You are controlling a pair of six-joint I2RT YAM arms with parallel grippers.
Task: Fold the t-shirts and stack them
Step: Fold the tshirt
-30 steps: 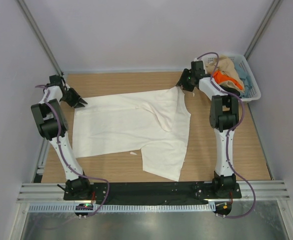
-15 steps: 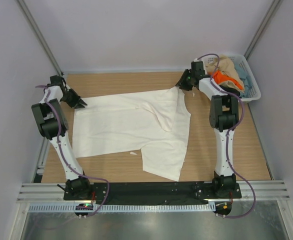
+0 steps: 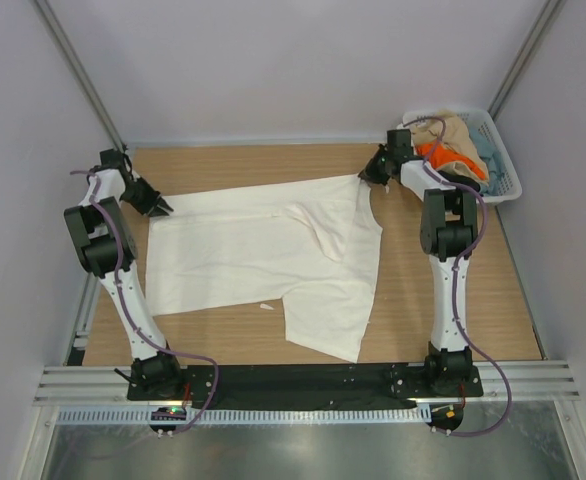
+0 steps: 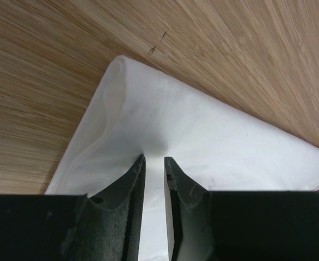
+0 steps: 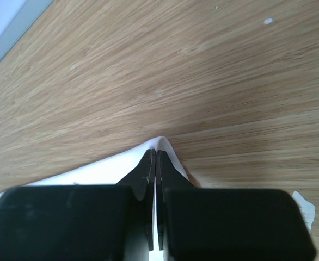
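Closed from half-parted to fully pinched on the far corner of the white t-shirt [image 3: 263, 250], at the right gripper [image 5: 155, 154]. Shifted slightly rightward, toward the basket [image 3: 506, 160].

The white t-shirt [image 3: 263, 255] is sprawling across the table [image 3: 503, 290], leaving bare wood at lower right. The basket [image 3: 505, 190] is blocking the upper right.

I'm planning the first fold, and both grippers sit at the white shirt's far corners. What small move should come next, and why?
Probably close the left gripper on its corner. The right gripper is shut on the white t-shirt at its far right corner, the left gripper is still part open at the far left one, and the cloth lies flat.
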